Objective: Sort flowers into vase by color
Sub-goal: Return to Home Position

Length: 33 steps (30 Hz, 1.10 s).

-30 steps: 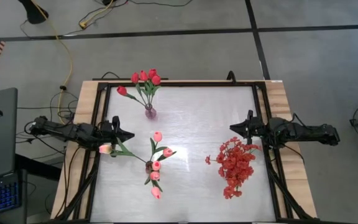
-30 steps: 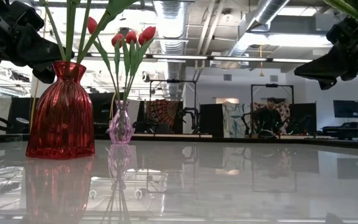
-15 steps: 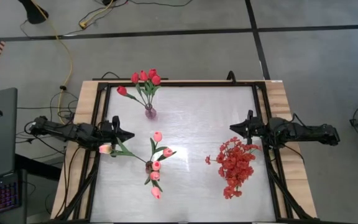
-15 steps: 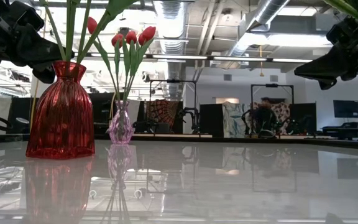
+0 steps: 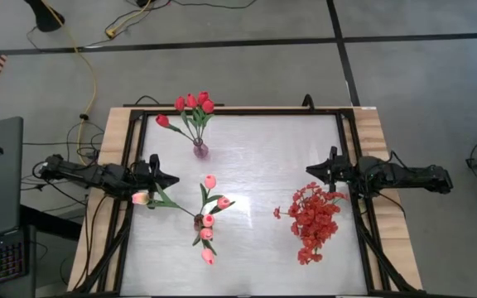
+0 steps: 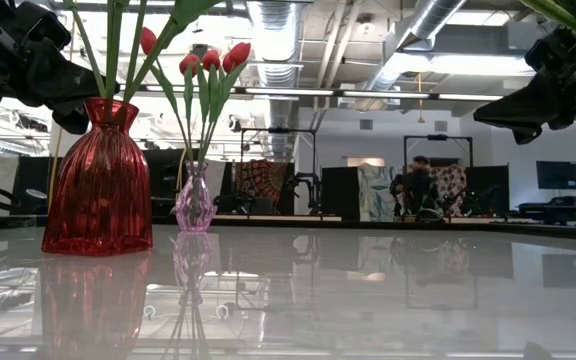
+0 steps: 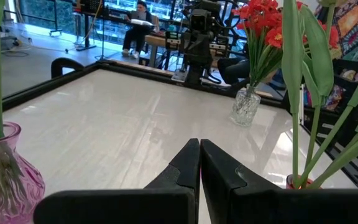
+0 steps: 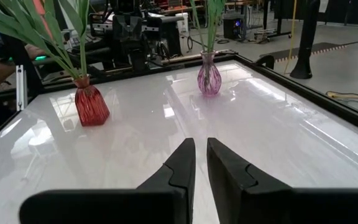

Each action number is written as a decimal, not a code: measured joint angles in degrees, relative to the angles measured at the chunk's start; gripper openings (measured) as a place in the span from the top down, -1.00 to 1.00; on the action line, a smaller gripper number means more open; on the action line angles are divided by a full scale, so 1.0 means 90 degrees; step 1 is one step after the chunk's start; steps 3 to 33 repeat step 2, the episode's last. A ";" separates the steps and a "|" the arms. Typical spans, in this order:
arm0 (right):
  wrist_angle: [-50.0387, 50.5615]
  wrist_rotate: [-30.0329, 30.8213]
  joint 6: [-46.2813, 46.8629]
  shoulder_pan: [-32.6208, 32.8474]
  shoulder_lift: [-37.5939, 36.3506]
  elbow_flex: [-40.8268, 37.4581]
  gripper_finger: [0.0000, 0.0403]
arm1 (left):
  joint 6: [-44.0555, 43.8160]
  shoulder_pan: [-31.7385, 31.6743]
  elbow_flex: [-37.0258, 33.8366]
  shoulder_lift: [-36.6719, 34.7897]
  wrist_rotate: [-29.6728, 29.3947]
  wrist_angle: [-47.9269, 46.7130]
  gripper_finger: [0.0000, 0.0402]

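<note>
Pink tulips [image 5: 208, 220] sit in a red vase [image 6: 99, 180] ahead of the left gripper [image 5: 172, 179], jaws pressed together, empty. Red tulips [image 5: 192, 105] in the pink vase [image 5: 199, 150]. Red sprays [image 5: 313, 220] beside the right gripper [image 5: 310, 170] (jaws narrowly parted, empty).

Grey floor [image 5: 222, 70], yellow cable [image 5: 85, 62], ceiling ducts [image 6: 418, 25].

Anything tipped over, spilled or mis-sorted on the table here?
Nothing stands out: red tulips sit in the purple vase, pink tulips in the red vase, the red blossom spray in the clear vase, all upright.
</note>
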<state>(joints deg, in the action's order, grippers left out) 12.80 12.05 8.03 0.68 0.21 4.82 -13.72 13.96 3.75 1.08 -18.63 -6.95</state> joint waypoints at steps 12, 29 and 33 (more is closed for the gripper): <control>0.0000 0.0000 -0.0001 -0.0002 0.0000 0.0001 0.65 | 0.0000 0.0000 0.0000 0.0000 0.0000 0.0001 1.00; 0.0000 0.0000 -0.0001 -0.0002 0.0000 0.0001 0.65 | 0.0000 0.0000 0.0000 0.0000 0.0000 0.0001 1.00; 0.0000 0.0000 -0.0001 -0.0002 0.0000 0.0001 0.65 | 0.0000 0.0000 0.0000 0.0000 0.0000 0.0001 1.00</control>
